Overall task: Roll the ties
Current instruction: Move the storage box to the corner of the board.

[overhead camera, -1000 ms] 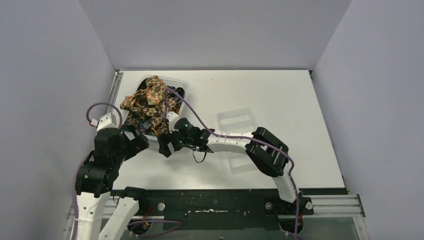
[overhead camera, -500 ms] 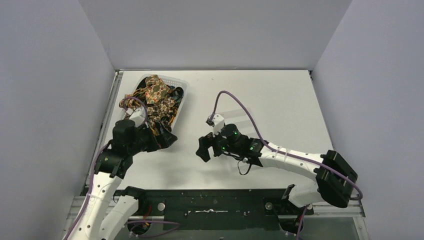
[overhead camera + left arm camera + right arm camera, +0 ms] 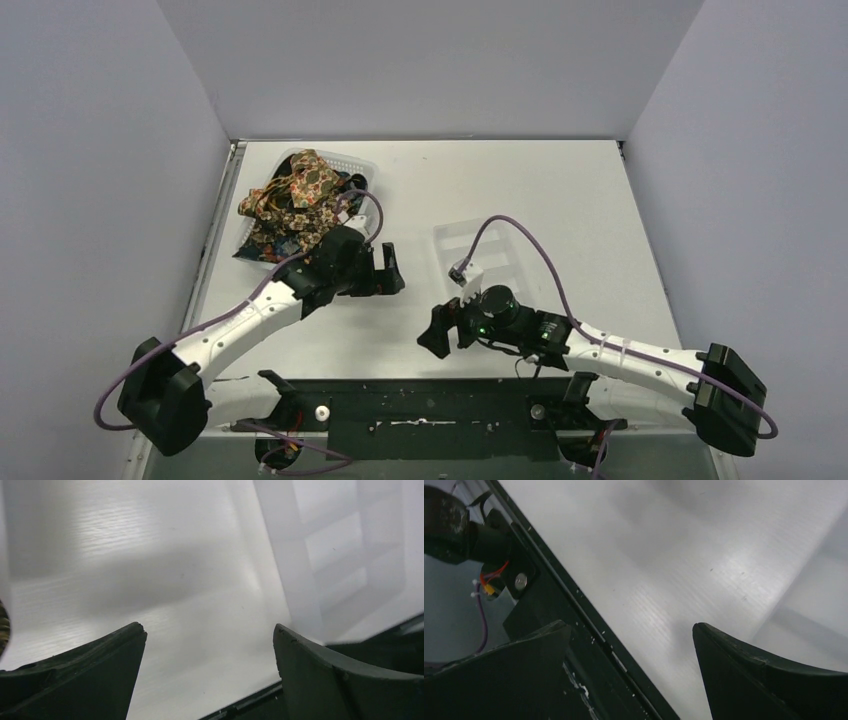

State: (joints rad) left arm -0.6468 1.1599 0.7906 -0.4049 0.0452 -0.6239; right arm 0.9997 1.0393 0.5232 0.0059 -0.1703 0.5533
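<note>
Ties (image 3: 297, 200) lie heaped in the white basket (image 3: 362, 166) at the far left of the table (image 3: 570, 200). Only the top view shows the whole pile; the left wrist view catches a sliver of print at its left edge, and the clear tray (image 3: 482, 250) with its dividers on the right. The left gripper (image 3: 388, 274) hangs over bare table between basket and tray, jaws wide apart, holding nothing. The right gripper (image 3: 436, 334), also spread wide and holding nothing, is near the front edge. Its wrist view shows the dark rail (image 3: 574, 610) and red wiring (image 3: 491, 582).
</note>
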